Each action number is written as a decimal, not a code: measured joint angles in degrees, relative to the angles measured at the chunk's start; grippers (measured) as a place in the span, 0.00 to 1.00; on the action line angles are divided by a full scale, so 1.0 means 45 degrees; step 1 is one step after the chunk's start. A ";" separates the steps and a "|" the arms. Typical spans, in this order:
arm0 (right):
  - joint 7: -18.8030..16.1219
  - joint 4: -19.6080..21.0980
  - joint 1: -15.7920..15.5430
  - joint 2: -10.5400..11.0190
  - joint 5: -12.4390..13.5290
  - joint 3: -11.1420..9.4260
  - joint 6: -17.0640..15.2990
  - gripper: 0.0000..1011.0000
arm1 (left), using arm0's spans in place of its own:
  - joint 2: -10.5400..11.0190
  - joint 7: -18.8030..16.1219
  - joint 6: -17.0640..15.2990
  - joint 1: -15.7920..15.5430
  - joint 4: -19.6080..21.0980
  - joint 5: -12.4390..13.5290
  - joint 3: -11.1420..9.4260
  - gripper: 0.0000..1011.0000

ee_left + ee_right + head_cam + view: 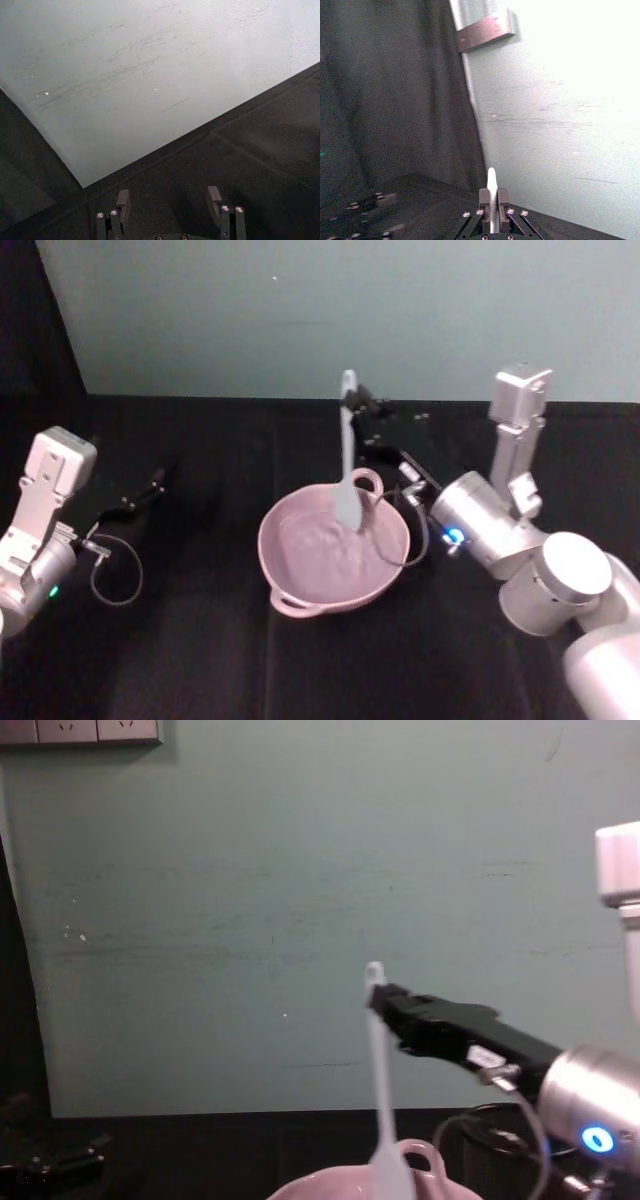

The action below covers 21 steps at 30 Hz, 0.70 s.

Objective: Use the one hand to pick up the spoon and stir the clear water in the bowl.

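Note:
A pale pink bowl with a loop handle sits mid-table, water rippling inside; its rim also peeks up in the chest view. The white spoon stands nearly upright, its blade dipped in the bowl near the loop handle. My right gripper is shut on the spoon's handle close to the top; in the chest view it pinches the spoon, and in the right wrist view the handle tip pokes up between its fingers. My left gripper rests at the far left, open.
Black cloth covers the table. A pale teal wall stands behind it. A black cable loop lies beside the left arm. A dark object sits behind the bowl, under the right arm.

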<state>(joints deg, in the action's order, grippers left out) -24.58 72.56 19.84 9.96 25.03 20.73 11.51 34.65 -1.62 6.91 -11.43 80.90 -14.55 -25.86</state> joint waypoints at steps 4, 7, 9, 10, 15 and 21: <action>0.0184 0.0306 -0.0240 0.0228 0.0064 -0.0368 -0.0003 0.10 | -0.0001 0.0000 0.0000 0.0000 0.0000 0.0000 0.0000 1.00; 0.0263 0.0648 -0.0454 0.0400 0.0064 -0.0536 -0.0053 0.10 | 0.0000 0.0000 0.0000 0.0001 0.0000 0.0000 0.0001 1.00; 0.0285 0.0784 -0.0558 0.0467 0.0059 -0.0575 -0.0094 0.10 | 0.0000 0.0000 0.0000 0.0000 0.0000 0.0001 0.0000 1.00; 0.0293 0.0898 -0.0654 0.0510 0.0052 -0.0589 -0.0143 0.10 | 0.0000 0.0000 -0.0001 0.0000 0.0000 0.0000 0.0000 1.00; 0.0290 0.1270 -0.0955 0.0577 -0.0058 -0.0497 -0.0270 0.10 | 0.0000 0.0000 0.0000 0.0001 0.0000 0.0000 0.0000 1.00; 0.0180 0.1706 -0.1343 0.0528 -0.0241 -0.0074 -0.0400 0.10 | 0.0000 0.0000 0.0000 0.0000 0.0000 0.0000 0.0000 1.00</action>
<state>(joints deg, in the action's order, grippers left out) -23.76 80.23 13.80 12.34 23.94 20.39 9.71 34.65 -1.62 6.90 -11.43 80.90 -14.55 -25.86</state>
